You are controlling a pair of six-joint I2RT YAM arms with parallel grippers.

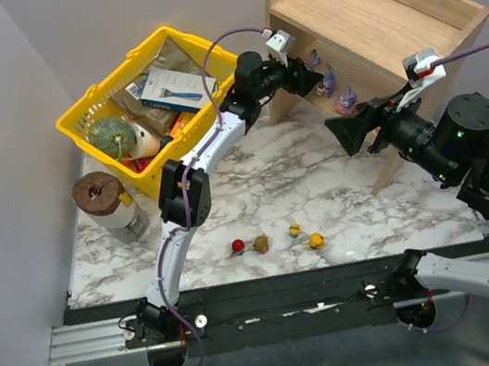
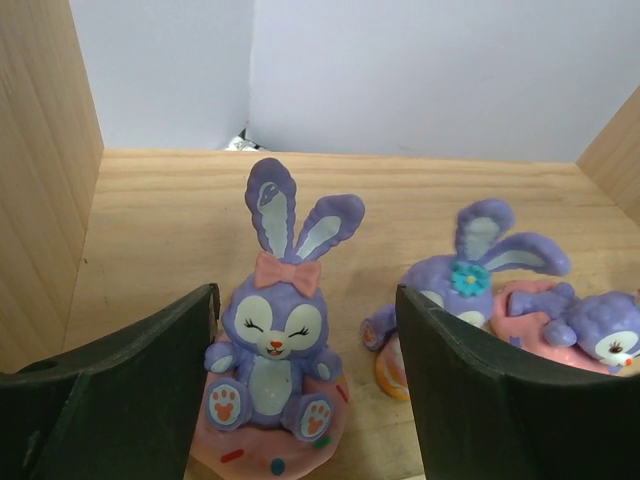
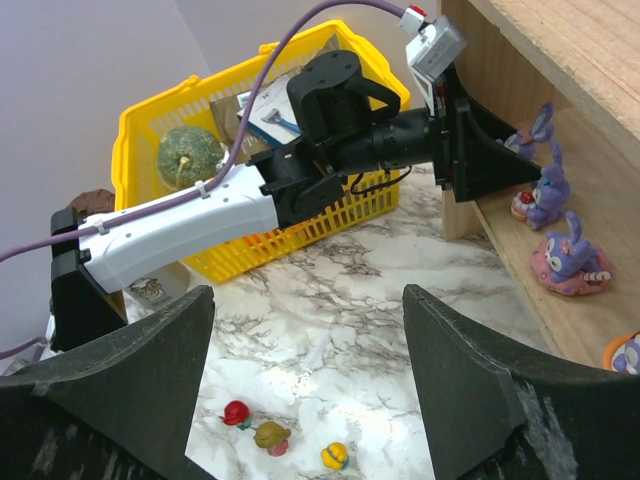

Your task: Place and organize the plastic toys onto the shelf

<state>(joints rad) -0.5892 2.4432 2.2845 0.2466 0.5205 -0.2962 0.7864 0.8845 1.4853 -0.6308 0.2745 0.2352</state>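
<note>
Plastic toys, top view: four small round ones lie on the marble table (image 1: 272, 178) near its front edge, red toy (image 1: 237, 246), olive-brown toy (image 1: 260, 244) and two yellow toys (image 1: 295, 229) (image 1: 315, 241); purple bunnies (image 1: 327, 85) stand on the lower tier of the wooden shelf (image 1: 366, 12) at far right; left gripper (image 1: 311, 73) reaches into that tier; right gripper (image 1: 344, 133) hangs just in front of the shelf; yellow basket (image 1: 92, 114) sits far left.

Left wrist view: fingers (image 2: 130, 380) spread apart, holding nothing; bow bunny (image 2: 272, 350) sits upright on its pink base between them, a gap only on its right side; two more bunnies just right, one partly hidden.

Right wrist view: fingers (image 3: 120, 390) wide apart, nothing between; round toys lie on the marble below; bunnies line the lower tier at right.
</note>
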